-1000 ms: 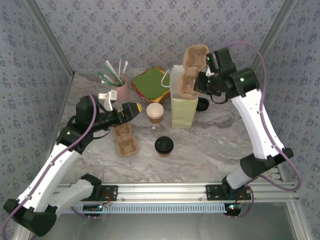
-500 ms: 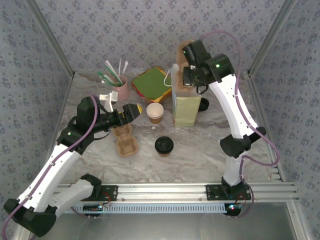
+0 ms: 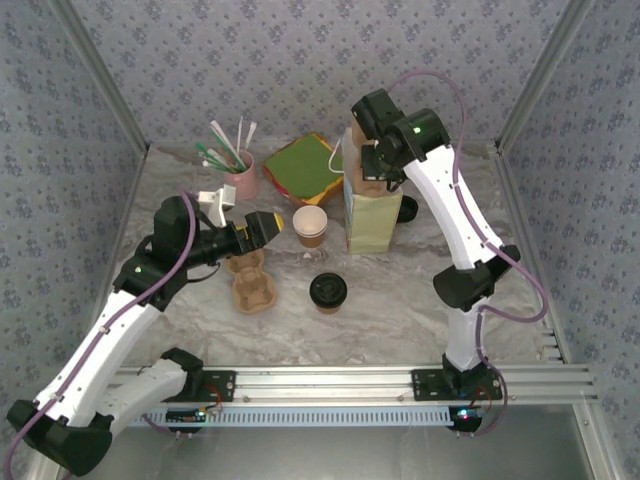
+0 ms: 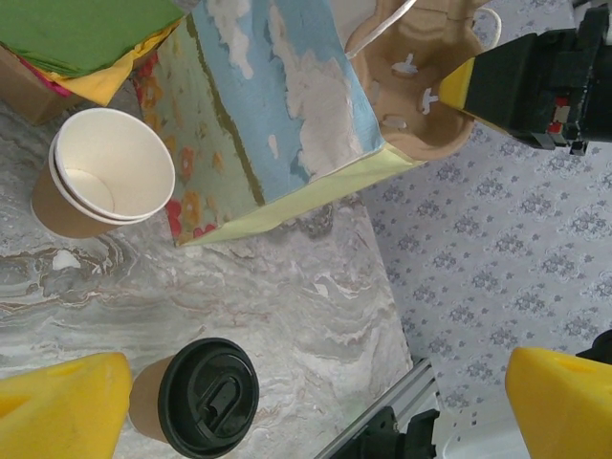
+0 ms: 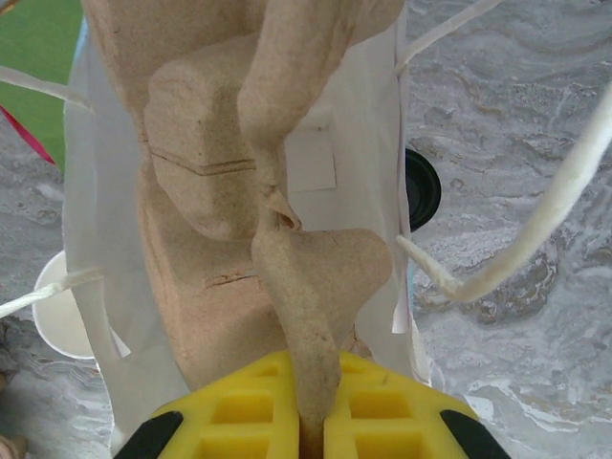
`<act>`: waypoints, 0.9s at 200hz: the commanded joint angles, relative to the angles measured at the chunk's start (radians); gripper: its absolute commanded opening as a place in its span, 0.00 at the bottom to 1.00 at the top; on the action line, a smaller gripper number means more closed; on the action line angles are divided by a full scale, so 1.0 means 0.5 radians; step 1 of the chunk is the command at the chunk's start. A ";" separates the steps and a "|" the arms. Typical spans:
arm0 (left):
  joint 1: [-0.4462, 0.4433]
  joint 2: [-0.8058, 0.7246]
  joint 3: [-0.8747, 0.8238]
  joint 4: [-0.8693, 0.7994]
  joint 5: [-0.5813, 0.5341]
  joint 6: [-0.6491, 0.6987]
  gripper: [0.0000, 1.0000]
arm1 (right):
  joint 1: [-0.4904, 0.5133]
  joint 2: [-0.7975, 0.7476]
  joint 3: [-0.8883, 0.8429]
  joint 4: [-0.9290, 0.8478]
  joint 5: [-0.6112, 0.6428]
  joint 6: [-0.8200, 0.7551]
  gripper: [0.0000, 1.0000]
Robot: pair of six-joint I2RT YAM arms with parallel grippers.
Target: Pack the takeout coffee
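The takeout coffee (image 3: 328,291), a brown cup with a black lid, stands on the marble table in front of the paper bag (image 3: 368,222). In the left wrist view the coffee (image 4: 196,397) sits low, just inside my left gripper's near finger. My left gripper (image 3: 264,224) (image 4: 311,421) hovers open and empty, left of the open-topped cup (image 3: 310,226) (image 4: 100,172). My right gripper (image 3: 373,165) (image 5: 316,430) is shut on the rim of a cardboard cup carrier (image 3: 357,150) (image 5: 229,191), which hangs inside the bag's mouth (image 5: 373,163).
A second carrier (image 3: 250,281) lies under my left arm. At the back stand a pink holder with straws (image 3: 241,180) and green and yellow napkins (image 3: 302,167). A black-lidded item (image 3: 408,208) (image 5: 423,186) sits to the right of the bag. Patterned walls close in the table.
My right arm has swung left and brought the carrier from beside the bag down into its mouth. The left arm has stayed put.
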 commanded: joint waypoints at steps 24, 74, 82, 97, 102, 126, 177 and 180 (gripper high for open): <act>-0.008 -0.002 -0.012 0.017 0.047 0.060 1.00 | -0.043 0.084 0.015 -0.096 -0.059 -0.026 0.08; -0.007 0.015 -0.011 0.007 0.061 0.079 1.00 | -0.072 0.156 0.037 -0.109 -0.106 -0.010 0.08; -0.006 0.020 -0.006 0.002 0.063 0.084 1.00 | -0.078 0.157 0.036 -0.095 -0.125 -0.013 0.08; -0.008 0.037 0.004 -0.003 0.063 0.089 1.00 | -0.094 0.178 0.049 -0.087 -0.184 -0.042 0.08; -0.009 0.043 0.008 -0.007 0.056 0.085 1.00 | -0.107 0.190 0.058 -0.092 -0.203 -0.042 0.08; -0.010 0.083 0.031 0.002 0.070 0.070 1.00 | -0.129 0.226 0.074 -0.105 -0.250 -0.050 0.08; -0.010 0.202 0.099 0.065 0.000 0.018 1.00 | -0.166 0.297 0.040 -0.123 -0.360 -0.050 0.09; -0.010 0.213 0.108 0.070 -0.006 0.013 1.00 | -0.172 0.299 0.037 -0.124 -0.376 -0.050 0.09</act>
